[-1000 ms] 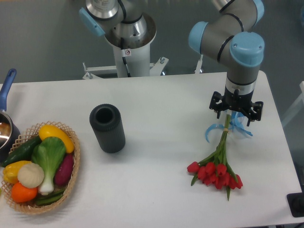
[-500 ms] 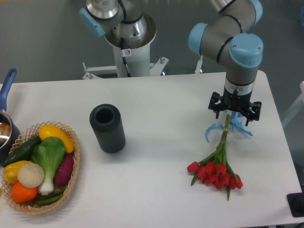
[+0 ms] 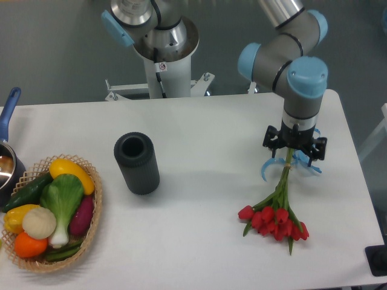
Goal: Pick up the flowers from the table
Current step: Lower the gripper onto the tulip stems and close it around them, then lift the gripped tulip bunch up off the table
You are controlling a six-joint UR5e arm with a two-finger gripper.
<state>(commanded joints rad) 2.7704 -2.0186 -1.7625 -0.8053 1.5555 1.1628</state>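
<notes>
no legible writing; gripper (image 3: 294, 148) over the flowers' (image 3: 276, 212) stems.

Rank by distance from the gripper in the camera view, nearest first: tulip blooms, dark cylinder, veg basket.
From the gripper:
1. Red blooms of the flowers, just below it at the front right of the table.
2. Dark cylinder, upright, mid-table to the gripper's left in the image.
3. Vegetable basket, at the far left edge.

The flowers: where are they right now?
The flowers lie on the right of the table, blooms toward the near edge, stem ends under the gripper, far right of the dark cylinder.
</notes>
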